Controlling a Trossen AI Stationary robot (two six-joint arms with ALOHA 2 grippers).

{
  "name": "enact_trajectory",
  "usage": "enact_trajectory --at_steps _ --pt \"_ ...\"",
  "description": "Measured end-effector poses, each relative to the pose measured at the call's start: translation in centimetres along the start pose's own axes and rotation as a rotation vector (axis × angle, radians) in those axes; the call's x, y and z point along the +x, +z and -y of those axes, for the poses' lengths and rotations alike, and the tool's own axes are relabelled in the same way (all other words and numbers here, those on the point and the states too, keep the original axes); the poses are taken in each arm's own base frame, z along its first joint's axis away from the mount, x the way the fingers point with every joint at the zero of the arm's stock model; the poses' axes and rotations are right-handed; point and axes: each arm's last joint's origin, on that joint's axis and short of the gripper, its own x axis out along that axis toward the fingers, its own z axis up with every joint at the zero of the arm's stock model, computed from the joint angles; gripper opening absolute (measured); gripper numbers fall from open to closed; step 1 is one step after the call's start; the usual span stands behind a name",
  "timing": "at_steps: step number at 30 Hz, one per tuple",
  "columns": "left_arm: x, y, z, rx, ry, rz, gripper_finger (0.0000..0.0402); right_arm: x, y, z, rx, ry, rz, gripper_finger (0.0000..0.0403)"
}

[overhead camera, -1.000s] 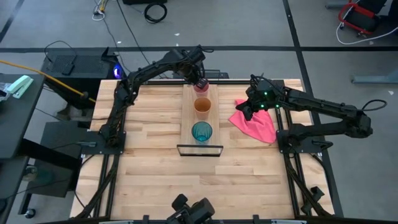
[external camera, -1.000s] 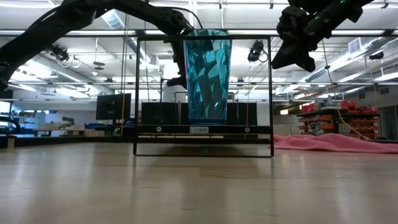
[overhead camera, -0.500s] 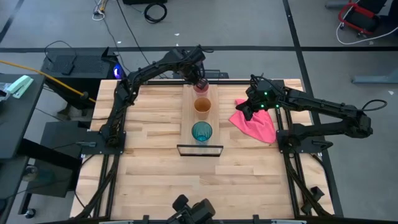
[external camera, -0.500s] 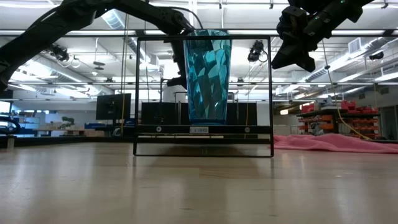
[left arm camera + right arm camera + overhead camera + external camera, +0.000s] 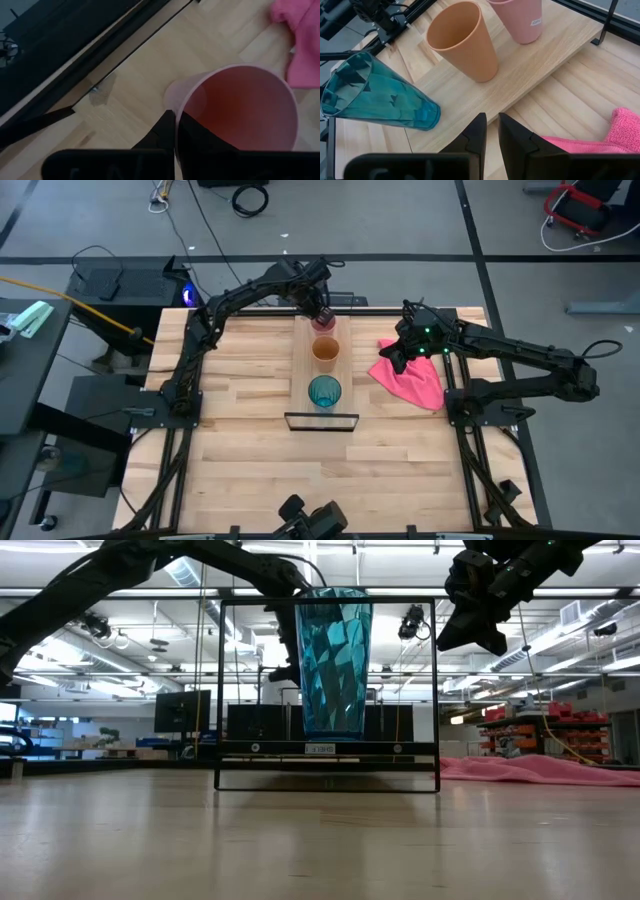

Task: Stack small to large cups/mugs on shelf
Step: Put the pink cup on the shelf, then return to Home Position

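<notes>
The light-wood shelf lies on the table, its black frame at the near end. Three cups stand upright on it in a row: teal nearest, orange in the middle, pink farthest. The right wrist view shows the teal cup, orange cup and pink cup on the plank. My left gripper is shut on the pink cup at the shelf's far end. My right gripper hovers slightly open above the pink cloth, right of the shelf. In the low view the teal cup hides the others. My left gripper pinches the pink cup's wall at its rim, one finger inside the cup and one outside. It comes from above and the far-left side. The cup stands upright with its base on the plank.
A pink cloth lies on the table right of the shelf, under my right gripper. A black rail runs along the table's far edge behind the shelf. Bare tabletop spreads left of the shelf and toward the near edge.
</notes>
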Motion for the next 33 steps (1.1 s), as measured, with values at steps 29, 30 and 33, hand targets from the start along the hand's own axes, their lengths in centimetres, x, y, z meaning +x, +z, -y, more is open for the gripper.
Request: enact_trajectory --at_steps 29,30,33 --pt "-3.2 -0.2 0.1 -0.016 -0.061 0.032 0.0091 0.0 0.0 0.0 -0.003 0.000 -0.001 0.0054" --pt "-3.8 -0.3 0.1 -0.002 -0.065 0.044 0.0091 0.0 0.0 0.0 -0.003 0.000 -0.001 0.0054" --pt "-6.1 -0.6 0.2 0.040 -0.072 0.083 0.0088 0.0 0.0 0.0 0.009 0.000 -0.002 0.0054"
